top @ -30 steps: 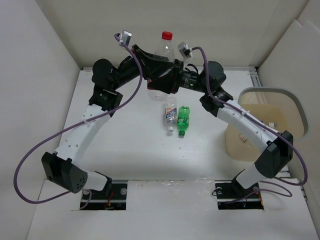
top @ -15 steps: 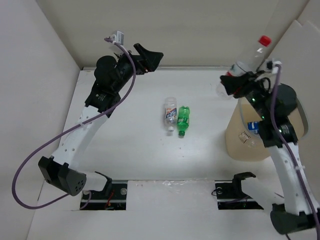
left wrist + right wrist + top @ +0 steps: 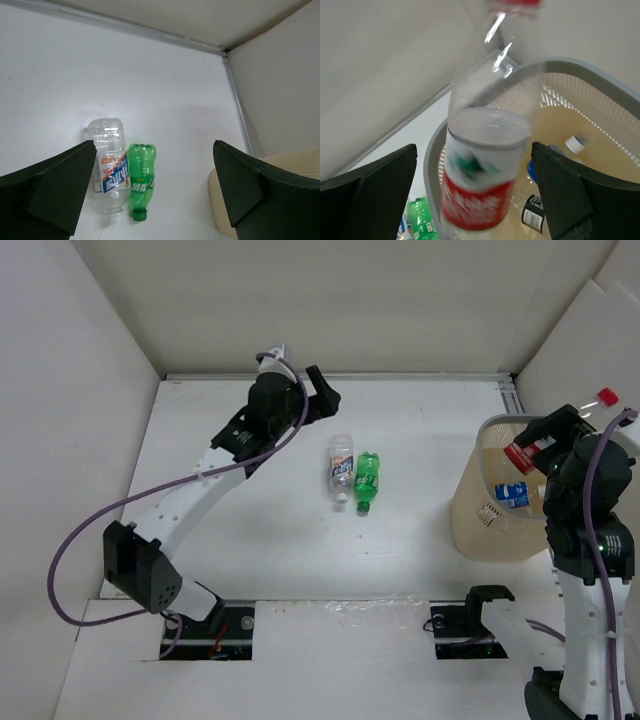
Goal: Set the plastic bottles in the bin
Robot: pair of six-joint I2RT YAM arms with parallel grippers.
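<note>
A clear bottle with a red label (image 3: 480, 175) and a red cap (image 3: 607, 397) hangs blurred over the bin (image 3: 495, 515). It is between the jaws of my right gripper (image 3: 474, 165), which stand open with a gap on each side. Bottles lie inside the bin, one with a white cap (image 3: 577, 144). On the table a clear bottle with a blue label (image 3: 341, 466) and a green bottle (image 3: 366, 478) lie side by side. My left gripper (image 3: 325, 400) hovers open and empty behind them; its wrist view shows the clear bottle (image 3: 109, 165) and the green one (image 3: 140, 180).
The bin's grey rim (image 3: 580, 70) is just under the right gripper. White walls close the table at the back and on both sides. A metal rail (image 3: 512, 400) runs along the far right edge. The bin's beige side (image 3: 216, 205) shows right of the green bottle.
The right arm swung right with the red-label bottle to above the bin, and its jaws opened. The left gripper opened wide and moved toward the two bottles on the table.
</note>
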